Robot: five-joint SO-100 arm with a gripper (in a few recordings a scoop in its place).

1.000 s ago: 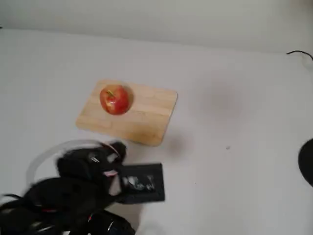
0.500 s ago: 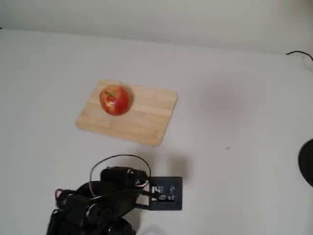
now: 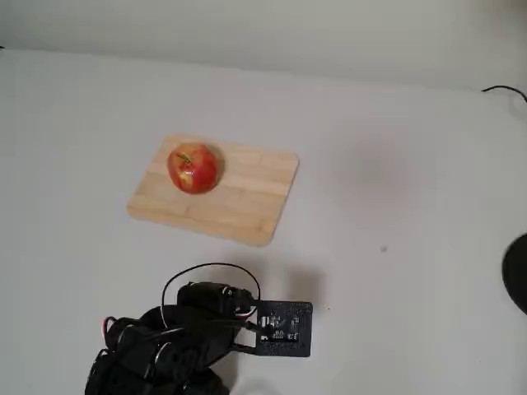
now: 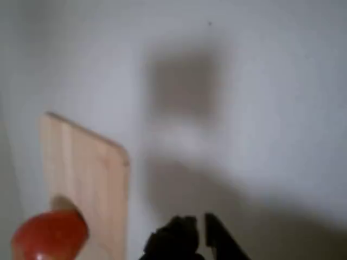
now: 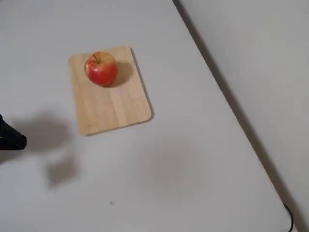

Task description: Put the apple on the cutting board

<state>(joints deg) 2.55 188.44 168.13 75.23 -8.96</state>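
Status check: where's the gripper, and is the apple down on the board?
Gripper off the board, over bare table, nothing between the fingers; open or shut unclear. Apple sitting on cutting board, near one end. Nothing in the way.

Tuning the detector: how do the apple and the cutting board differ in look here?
The apple is round and red with yellowish patches; the cutting board is flat, rectangular, pale wood. The apple is much smaller and sits on one end of the board, which lies flat on the table. Both rest apart from the arm.

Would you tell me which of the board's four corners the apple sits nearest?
The small red apple sits by the middle of the light wooden cutting board's far end in a fixed view; all four corners lie bare.
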